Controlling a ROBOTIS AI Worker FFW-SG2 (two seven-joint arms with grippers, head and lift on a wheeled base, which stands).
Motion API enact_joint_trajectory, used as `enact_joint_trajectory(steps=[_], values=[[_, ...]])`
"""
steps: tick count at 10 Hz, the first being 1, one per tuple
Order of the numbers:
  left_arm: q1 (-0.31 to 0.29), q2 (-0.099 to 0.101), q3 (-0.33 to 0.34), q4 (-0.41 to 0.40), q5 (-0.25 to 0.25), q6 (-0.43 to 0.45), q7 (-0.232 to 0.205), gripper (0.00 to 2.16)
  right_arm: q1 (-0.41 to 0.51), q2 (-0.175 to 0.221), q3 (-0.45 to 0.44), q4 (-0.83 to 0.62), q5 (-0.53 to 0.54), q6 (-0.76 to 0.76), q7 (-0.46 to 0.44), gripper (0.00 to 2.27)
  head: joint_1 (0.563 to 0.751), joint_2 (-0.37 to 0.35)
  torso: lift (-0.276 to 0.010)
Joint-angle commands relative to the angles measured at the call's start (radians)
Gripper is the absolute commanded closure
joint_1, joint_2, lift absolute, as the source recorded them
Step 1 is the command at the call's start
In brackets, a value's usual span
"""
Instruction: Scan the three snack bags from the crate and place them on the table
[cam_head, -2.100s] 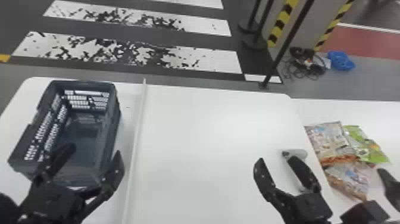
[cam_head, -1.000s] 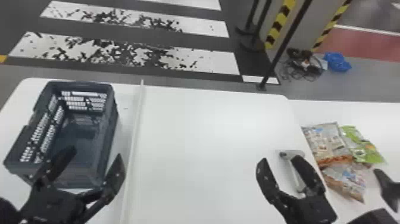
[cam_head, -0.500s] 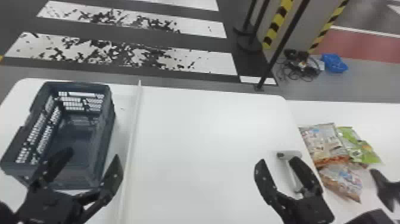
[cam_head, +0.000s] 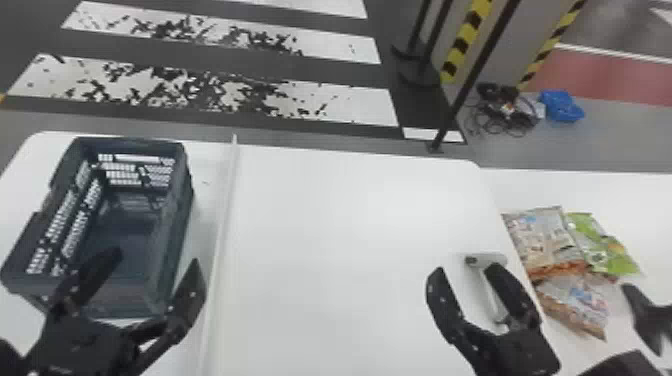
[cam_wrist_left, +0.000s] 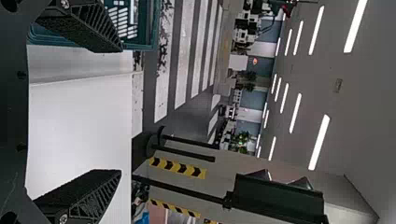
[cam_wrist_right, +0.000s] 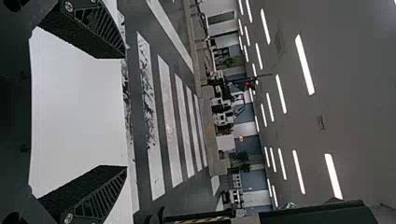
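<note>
White side surface (cam_head: 645, 200) bears the three bags (cam_head: 542, 240), grouped just beyond the work table (cam_head: 350, 225), presumably to set scanned goods apart. Scanner (cam_head: 486, 260) lies near them, judged placed within reach of the right gripper (cam_head: 465, 270), jaws parted and empty. Crate (cam_head: 176, 220) sits at left, seemingly as supply, the left gripper (cam_head: 156, 257) by its near end, jaws likewise parted and empty.

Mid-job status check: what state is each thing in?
Crate: upright, open-topped, empty where its inside shows
Snack bags: three, lying overlapped outside the crate
Scanner: on the table, not gripped
Left gripper: open, holding nothing
Right gripper: open, holding nothing
</note>
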Motion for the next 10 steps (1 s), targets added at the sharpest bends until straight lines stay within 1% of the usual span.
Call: enact_joint_trajectory(steps=[1,10], values=[[0.0,0.0,0.0,0.0,0.0,-0.001,0.0,0.07,0.0,-0.001,0.0,0.0,0.0,0.0,-0.001,0.08,0.695,-0.202,-0.036],[0.002,0.0,-0.002,0.0,0.0,-0.001,0.0,0.07,0.0,-0.001,-0.002,0.003,0.0,0.0,0.003,0.08,0.695,-0.203,-0.036]])
